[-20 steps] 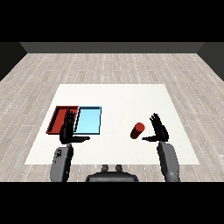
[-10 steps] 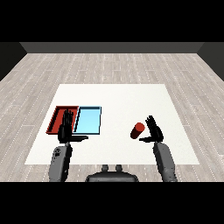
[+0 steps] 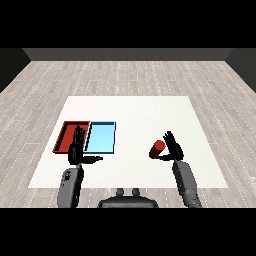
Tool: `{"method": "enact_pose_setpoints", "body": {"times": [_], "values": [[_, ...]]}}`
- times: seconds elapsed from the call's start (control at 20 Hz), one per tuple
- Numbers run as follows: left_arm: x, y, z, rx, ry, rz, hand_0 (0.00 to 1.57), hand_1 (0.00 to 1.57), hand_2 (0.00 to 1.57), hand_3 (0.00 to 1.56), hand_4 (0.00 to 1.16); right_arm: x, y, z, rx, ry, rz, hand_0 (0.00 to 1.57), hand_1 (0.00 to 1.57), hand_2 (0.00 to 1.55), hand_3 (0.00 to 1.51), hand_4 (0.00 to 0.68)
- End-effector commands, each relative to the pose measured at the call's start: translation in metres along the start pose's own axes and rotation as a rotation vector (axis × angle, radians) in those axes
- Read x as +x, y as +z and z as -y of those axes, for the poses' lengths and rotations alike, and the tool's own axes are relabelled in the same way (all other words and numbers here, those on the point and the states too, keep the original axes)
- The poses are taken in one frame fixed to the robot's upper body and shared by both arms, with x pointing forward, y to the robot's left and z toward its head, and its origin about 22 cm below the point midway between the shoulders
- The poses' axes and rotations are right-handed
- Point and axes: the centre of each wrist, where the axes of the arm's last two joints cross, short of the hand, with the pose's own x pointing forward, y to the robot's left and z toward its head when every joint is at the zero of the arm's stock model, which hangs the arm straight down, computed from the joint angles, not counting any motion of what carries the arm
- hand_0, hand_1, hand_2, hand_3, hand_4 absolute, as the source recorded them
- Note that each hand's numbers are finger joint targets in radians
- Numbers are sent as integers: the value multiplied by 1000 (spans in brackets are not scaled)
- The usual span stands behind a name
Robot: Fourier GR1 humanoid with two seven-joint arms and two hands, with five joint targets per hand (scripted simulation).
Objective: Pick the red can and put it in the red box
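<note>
The red can (image 3: 157, 148) stands on the white table (image 3: 135, 115) right of centre. My right hand (image 3: 173, 148) is right beside it on its right, fingers straight and spread, thumb pointing toward the can's base, not curled round it. The red tray (image 3: 65, 136) lies at the left of the table, with the light blue tray (image 3: 101, 137) against its right side. My left hand (image 3: 78, 149) is held upright over the near edge of the red tray, fingers straight, thumb out to the right, holding nothing.
Both trays hold nothing visible. The table's near edge runs just behind my forearms (image 3: 186, 182). Grey wood floor (image 3: 130, 75) surrounds the table.
My right hand has shifted left, closing in on the red can until it is next to it. The left hand and the can have stayed in place.
</note>
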Motion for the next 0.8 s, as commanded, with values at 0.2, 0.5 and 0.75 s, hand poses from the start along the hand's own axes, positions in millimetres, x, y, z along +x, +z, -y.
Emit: {"method": "enact_pose_setpoints", "body": {"times": [0.2, 0.5, 0.75], "values": [[-5, 8, -7, -3, -7, -10, 0, 0, 0, 0, 0, -12, 0, -29, 2, -47, -7, 0, 0, 0, 0, 0], [-1, -1, -13, 13, -16, 13, 0, 0, 0, 0, 0, -7, -33, -21, 14, -35, -23, 0, 0, 0, 0, 0], [17, 8, -11, 11, -1, -5, 0, 0, 0, 0, 0, -22, -26, -30, 41, -24, -19, 0, 0, 0, 0, 0]]}}
